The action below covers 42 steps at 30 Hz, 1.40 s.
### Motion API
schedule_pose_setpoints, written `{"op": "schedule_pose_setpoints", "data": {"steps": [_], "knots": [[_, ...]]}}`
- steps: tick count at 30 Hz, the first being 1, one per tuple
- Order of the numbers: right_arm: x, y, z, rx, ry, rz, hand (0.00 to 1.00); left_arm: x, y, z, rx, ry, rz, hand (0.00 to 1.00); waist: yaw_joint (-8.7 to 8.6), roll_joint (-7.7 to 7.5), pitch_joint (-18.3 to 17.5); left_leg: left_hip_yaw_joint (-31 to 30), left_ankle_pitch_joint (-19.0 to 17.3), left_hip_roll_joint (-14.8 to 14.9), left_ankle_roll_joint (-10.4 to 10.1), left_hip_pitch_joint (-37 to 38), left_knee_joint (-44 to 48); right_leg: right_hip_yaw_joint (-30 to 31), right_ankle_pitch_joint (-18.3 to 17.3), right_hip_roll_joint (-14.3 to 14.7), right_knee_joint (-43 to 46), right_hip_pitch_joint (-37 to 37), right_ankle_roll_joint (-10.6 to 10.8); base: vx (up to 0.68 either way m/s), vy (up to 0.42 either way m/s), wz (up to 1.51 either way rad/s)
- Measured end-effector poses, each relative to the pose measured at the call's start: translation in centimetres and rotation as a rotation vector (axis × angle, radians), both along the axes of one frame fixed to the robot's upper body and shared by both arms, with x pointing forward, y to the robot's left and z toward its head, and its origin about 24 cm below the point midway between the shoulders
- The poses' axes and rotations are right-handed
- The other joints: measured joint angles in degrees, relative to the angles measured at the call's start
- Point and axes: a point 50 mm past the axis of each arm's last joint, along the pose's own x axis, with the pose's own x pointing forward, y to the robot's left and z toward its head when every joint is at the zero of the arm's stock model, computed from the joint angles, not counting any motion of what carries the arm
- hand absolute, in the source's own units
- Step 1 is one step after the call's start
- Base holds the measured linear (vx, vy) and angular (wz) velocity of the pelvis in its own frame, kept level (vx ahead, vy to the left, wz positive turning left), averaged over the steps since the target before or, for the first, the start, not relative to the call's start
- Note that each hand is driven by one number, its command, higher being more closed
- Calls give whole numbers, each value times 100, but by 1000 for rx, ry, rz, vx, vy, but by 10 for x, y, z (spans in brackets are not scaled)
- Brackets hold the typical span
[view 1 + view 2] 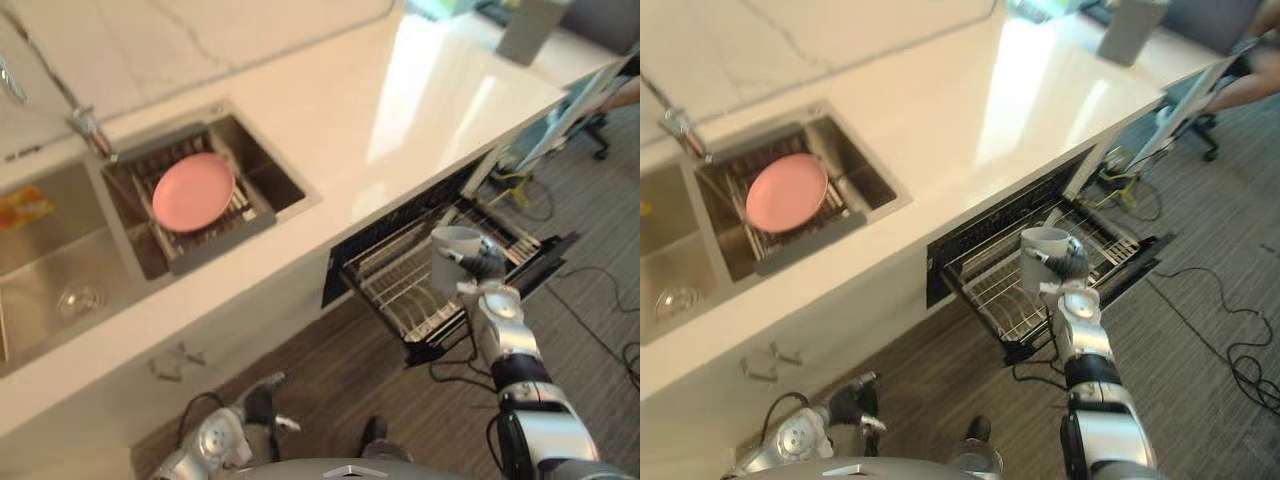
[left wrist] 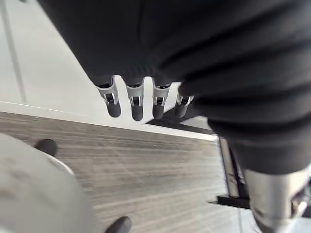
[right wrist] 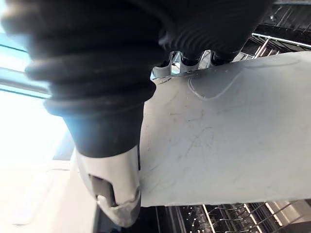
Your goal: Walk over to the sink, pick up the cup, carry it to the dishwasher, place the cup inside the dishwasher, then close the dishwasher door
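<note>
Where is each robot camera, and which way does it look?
Left eye view: on the head, looking down at the white countertop, round pink plate and open dishwasher's wire rack; both arms show.
Right eye view: beside it, same scene.
Left wrist view: along the left hand, open, toward the wood-look floor.
Right wrist view: along the right hand, clasping the pale grey cup.
Both eyes share that cup over the rack.

A kitchen. Long white counter with a steel sink set in it, a tap behind, a pink plate drying on a grey rack. Open dishwasher under the counter, wire basket pulled out. Striped grey floor. Far off, an office chair on wheels, so maybe a kitchen at a workplace.
</note>
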Motion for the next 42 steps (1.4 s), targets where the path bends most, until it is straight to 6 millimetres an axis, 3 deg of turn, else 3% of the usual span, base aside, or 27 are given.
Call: {"op": "schedule_pose_setpoints", "data": {"steps": [1, 4, 7, 10, 16, 22, 26, 30, 36, 37, 42], "knots": [[9, -8, 22, -42, -35, -11, 100, 6, 8, 2, 23, -24, 37, 0, 19, 11, 239, -1, 70, -7, 31, -89, 0, -6, 49, -6, 18, -82, -13, -82, 47, 8], [17, -21, 59, -146, -81, -25, 100, 6, 31, -1, 100, -13, 99, 0, 33, 38, 626, -61, 105, -9, 47, -207, 0, -1, 66, -13, 92, -214, -20, -59, 25, 6], [21, -31, 83, -226, -69, -29, 100, -11, 53, -15, 198, 96, 156, 0, 33, 145, 787, -124, 145, 9, 4, -445, -1, 8, 31, -10, 240, -485, -39, -48, 2, 7], [22, -45, 94, -286, -13, -74, 100, -13, 48, -18, 173, 103, 172, 0, 76, 363, 906, -151, 200, 8, -2, -682, -2, 26, 6, -13, 284, -727, -72, -45, -6, 5], [27, -43, 100, -353, 35, -48, 100, -11, 41, -18, 144, 88, 181, 0, 78, 683, 1042, -305, 248, -28, -28, -1037, -1, -17, -5, -47, 376, -1056, 6, -7, -24, 8], [28, -51, 113, -375, 64, -71, 100, -17, 40, -24, 230, 82, 238, 0, 155, 968, 1157, -461, 301, -191, 42, -1295, 4, -64, -222, -286, 819, -1422, 71, 48, -28, 13], [31, -47, 114, -390, 72, -54, 100, -25, 50, -30, 343, 76, 301, 0, 229, 1032, 1185, -651, 301, -306, 42, -1347, 15, -85, -418, -443, 1120, -1550, 116, 62, -24, 17], [32, -47, 113, -382, 95, -39, 100, -47, 67, -40, 494, 139, 394, 0, 308, 1058, 1201, -898, 312, -382, 53, -1452, 36, -227, -591, -537, 1343, -1608, 135, 53, -28, 28], [38, -35, 100, -323, 119, 31, 100, -47, 63, -40, 505, 108, 477, 0, 524, 1066, 1205, -1182, 370, -384, 54, -1527, 34, -374, -769, -531, 1535, -1579, 97, 3, -53, 24], [39, -34, 99, -290, 114, 25, 0, -47, 63, -40, 500, 106, 483, 0, 520, 1064, 1206, -1228, 383, -386, 49, -1530, 33, -372, -812, -529, 1587, -1573, 87, -31, -77, 20], [39, -32, 82, -187, 142, 26, 0, -48, 63, -41, 474, 133, 567, 0, 507, 1047, 1217, -1319, 384, -363, 11, -1509, 5, -382, -938, -525, 1773, -1575, 80, -52, -76, 8]]}}
